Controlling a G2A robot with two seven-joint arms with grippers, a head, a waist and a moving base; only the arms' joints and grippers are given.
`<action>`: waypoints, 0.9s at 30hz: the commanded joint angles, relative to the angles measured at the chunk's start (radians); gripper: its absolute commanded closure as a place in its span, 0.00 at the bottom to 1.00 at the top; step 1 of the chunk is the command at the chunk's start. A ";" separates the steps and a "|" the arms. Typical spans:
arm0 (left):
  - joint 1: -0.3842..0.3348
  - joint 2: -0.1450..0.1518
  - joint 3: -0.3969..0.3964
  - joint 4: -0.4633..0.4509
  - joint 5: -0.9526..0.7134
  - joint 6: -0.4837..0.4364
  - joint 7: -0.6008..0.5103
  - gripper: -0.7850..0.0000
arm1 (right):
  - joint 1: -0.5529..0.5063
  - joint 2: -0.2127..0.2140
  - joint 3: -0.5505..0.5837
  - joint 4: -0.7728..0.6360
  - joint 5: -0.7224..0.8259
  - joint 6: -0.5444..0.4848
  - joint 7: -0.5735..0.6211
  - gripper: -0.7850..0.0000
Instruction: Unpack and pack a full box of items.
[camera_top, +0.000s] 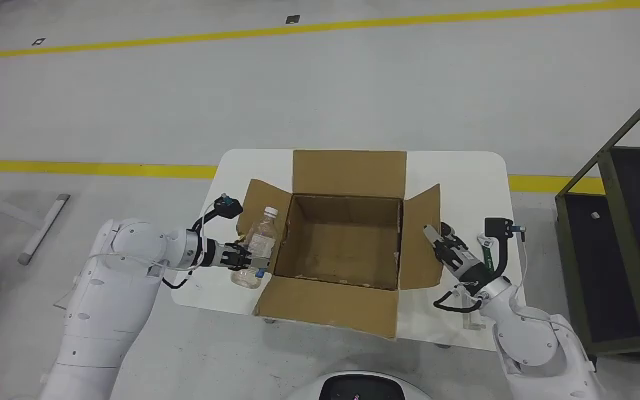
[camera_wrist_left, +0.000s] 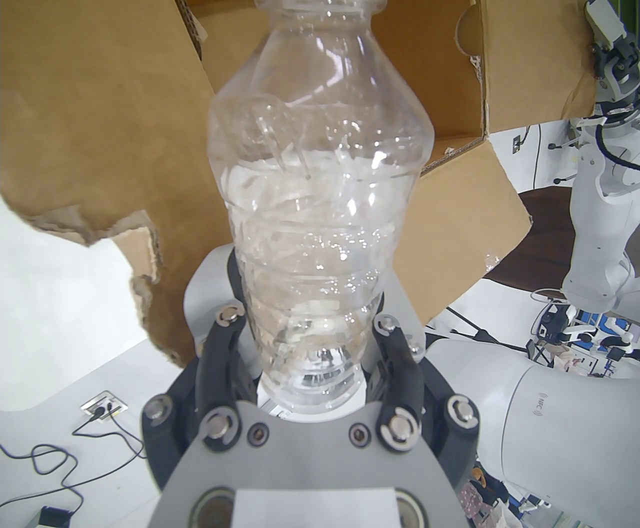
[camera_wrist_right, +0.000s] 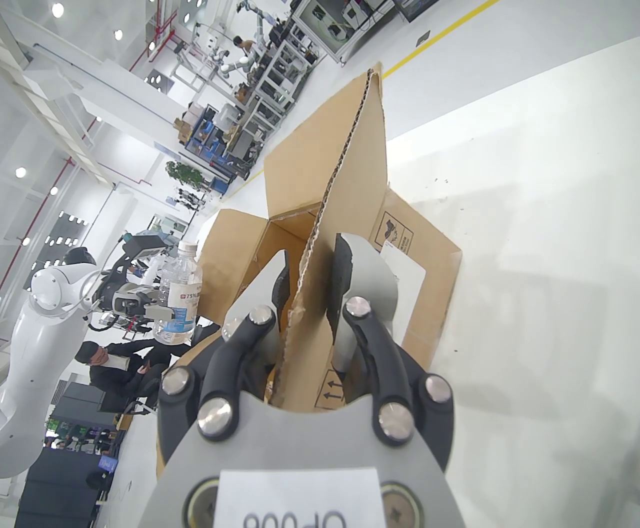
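One box (camera_top: 340, 250), one bottle (camera_top: 258, 245) — left gripper (camera_top: 246, 260) slanting down beside the left flap (camera_top: 262, 192), jaws clamped on the bottle; right gripper (camera_top: 430, 234) part open around the right flap (camera_top: 420, 215).

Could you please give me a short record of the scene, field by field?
cardboard box: open on the white table, flaps spread
left gripper: shut on the clear bottle, beside the left flap
right gripper: part open around the right flap
clear bottle: capped, outside the cardboard box
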 joint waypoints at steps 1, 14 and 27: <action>0.000 0.000 0.000 0.000 0.000 0.000 0.000 1.00 | 0.000 0.000 0.000 0.000 0.000 0.000 0.000 0.81; 0.000 0.000 0.000 0.000 0.000 0.000 0.000 1.00 | -0.002 0.000 -0.008 -0.004 0.000 0.009 -0.010 1.00; 0.000 0.000 0.000 0.000 0.000 0.000 0.000 1.00 | 0.018 0.005 -0.031 0.024 0.091 0.048 0.069 1.00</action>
